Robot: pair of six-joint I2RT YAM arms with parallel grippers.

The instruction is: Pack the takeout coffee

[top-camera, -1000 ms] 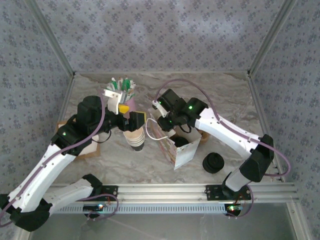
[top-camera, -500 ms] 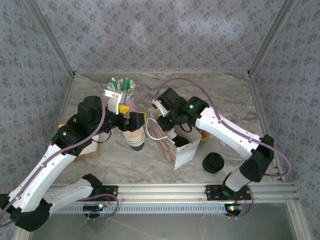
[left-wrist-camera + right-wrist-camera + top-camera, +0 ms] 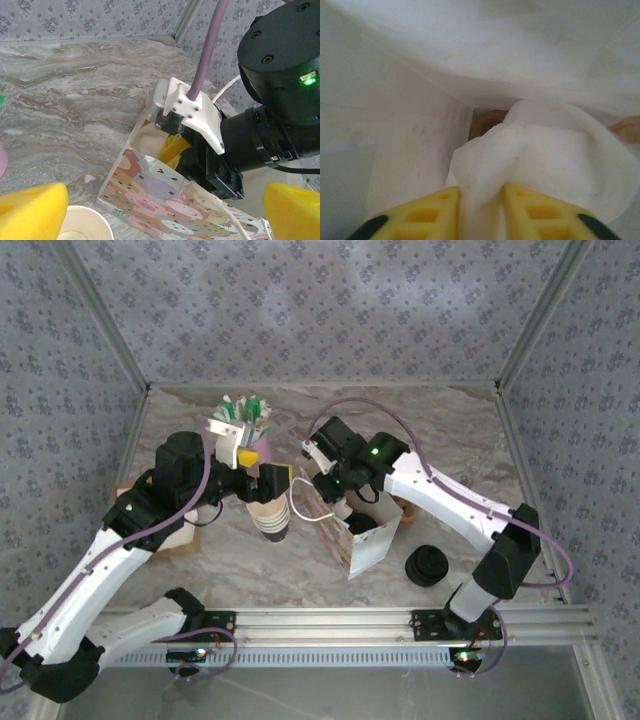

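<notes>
A paper bag (image 3: 362, 540) printed with cartoon animals (image 3: 165, 195) stands open at mid-table. In its mouth shows the dark round lid of the takeout coffee (image 3: 362, 525). My right gripper (image 3: 336, 502) reaches down into the bag, one yellow finger (image 3: 172, 150) showing over the rim. Inside, my right gripper (image 3: 481, 200) is shut on a crumpled white napkin (image 3: 545, 170), with a sliver of brown (image 3: 487, 122) behind it. My left gripper (image 3: 260, 468) hangs open just left of the bag, above a stack of lidless cups (image 3: 270, 518), its yellow fingertips (image 3: 30, 210) wide apart.
A stack of black lids (image 3: 428, 565) sits right of the bag. A holder of straws and sticks (image 3: 240, 415) stands behind the cup stack (image 3: 82, 225). A cardboard box (image 3: 180, 537) lies at the left. Patterned walls close three sides.
The right arm's elbow has drifted slightly left while its gripper stays down in the bag. The left arm has not moved.
</notes>
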